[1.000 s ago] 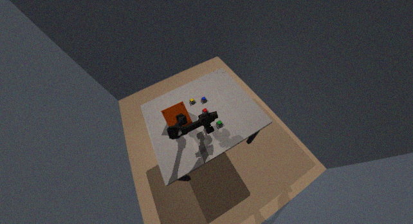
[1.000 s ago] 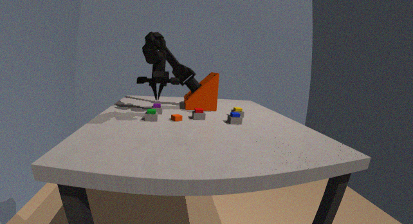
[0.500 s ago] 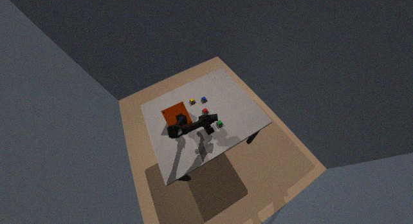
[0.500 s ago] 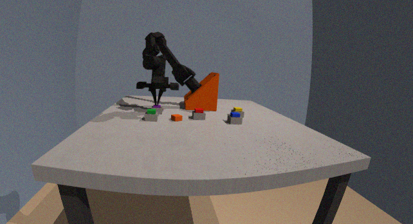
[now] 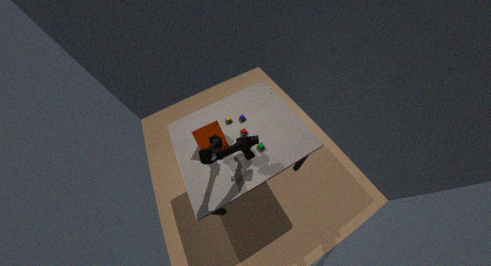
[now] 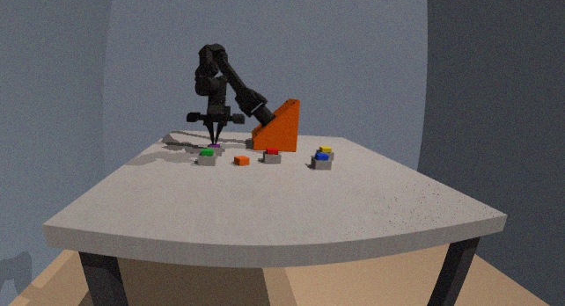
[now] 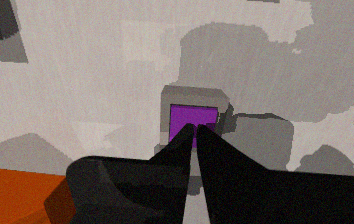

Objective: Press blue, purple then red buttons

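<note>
My gripper (image 6: 214, 143) (image 7: 194, 129) is shut and empty, pointing straight down. Its fingertips are at the top of the purple button (image 6: 214, 146) (image 7: 192, 114) and look to be on its cap. How far the cap is pressed down cannot be told. In the top view the arm hides the purple button. The blue button (image 5: 242, 117) (image 6: 322, 156) stands on its grey base, cap up. The red button (image 5: 243, 131) (image 6: 272, 151) stands between the purple and blue ones, cap up, with nothing on it.
The green button (image 5: 261, 145) (image 6: 207, 152) and a small orange block (image 6: 241, 161) are near the gripper, on the side towards the exterior camera. The yellow button (image 5: 228, 119) (image 6: 325, 149) is beside the blue one. The arm rises from an orange wedge mount (image 5: 204, 132) (image 6: 282, 130) (image 7: 13, 192).
</note>
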